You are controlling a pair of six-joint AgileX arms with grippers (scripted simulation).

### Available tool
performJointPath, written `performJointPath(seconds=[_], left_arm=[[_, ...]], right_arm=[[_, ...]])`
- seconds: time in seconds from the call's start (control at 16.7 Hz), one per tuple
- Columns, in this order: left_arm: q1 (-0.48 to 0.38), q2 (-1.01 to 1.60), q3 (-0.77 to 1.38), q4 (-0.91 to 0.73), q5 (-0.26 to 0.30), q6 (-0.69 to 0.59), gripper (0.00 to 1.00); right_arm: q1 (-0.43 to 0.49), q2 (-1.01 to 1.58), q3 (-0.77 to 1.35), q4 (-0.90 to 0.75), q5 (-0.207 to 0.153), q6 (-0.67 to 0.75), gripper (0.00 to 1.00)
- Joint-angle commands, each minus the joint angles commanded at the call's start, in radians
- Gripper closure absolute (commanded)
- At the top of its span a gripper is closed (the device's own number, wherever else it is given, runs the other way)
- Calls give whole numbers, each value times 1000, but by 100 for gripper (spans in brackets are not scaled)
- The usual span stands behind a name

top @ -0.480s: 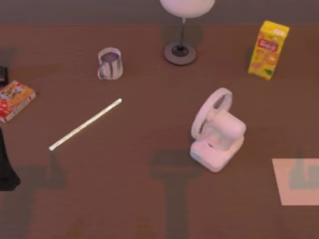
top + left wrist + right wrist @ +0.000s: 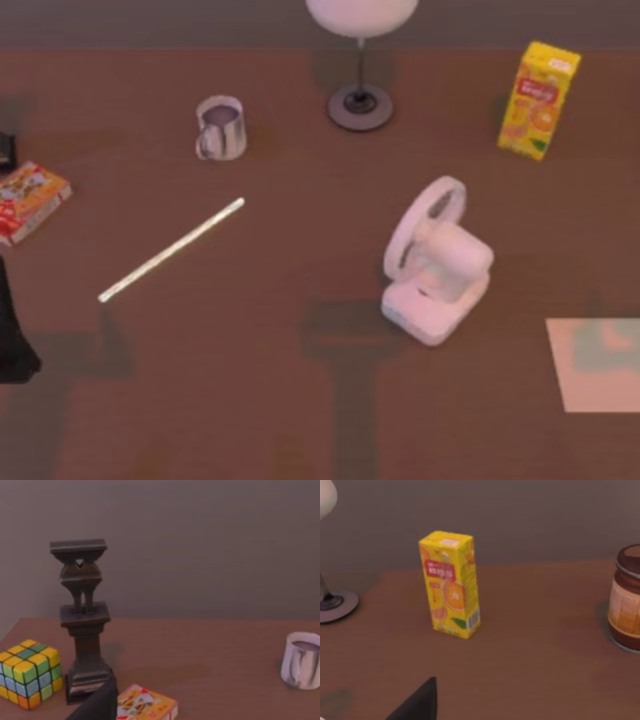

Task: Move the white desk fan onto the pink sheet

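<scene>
The white desk fan (image 2: 435, 265) stands on its chunky base right of the table's middle, ring head tilted toward the back left. The pink sheet (image 2: 598, 365) lies flat at the right edge, nearer the front, a short way from the fan; a faint shadow falls on it. My left arm (image 2: 12, 345) is parked at the far left edge, far from both. Only a dark sliver of my left gripper (image 2: 100, 707) shows in its wrist view. My right gripper (image 2: 420, 702) is outside the top view and shows as a dark sliver near the juice carton.
A mug (image 2: 220, 128), a thin white stick (image 2: 172, 250), a lamp (image 2: 360, 105) and a yellow juice carton (image 2: 540, 100) stand around the fan. A snack box (image 2: 30, 200), a colour cube (image 2: 30, 672) and a dark statuette (image 2: 84, 630) sit at the left. A brown jar (image 2: 627, 600) is right.
The shadow on the pink sheet has shifted and grown fainter. The lamp's shade shows slightly farther left. The fan has not moved.
</scene>
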Motion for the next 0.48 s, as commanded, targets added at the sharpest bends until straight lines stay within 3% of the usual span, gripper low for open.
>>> performJointPath(seconds=[0.48], left_arm=[[0, 0, 0, 0, 0, 0, 0]], right_arm=[[125, 619, 548, -462, 53, 278, 0]])
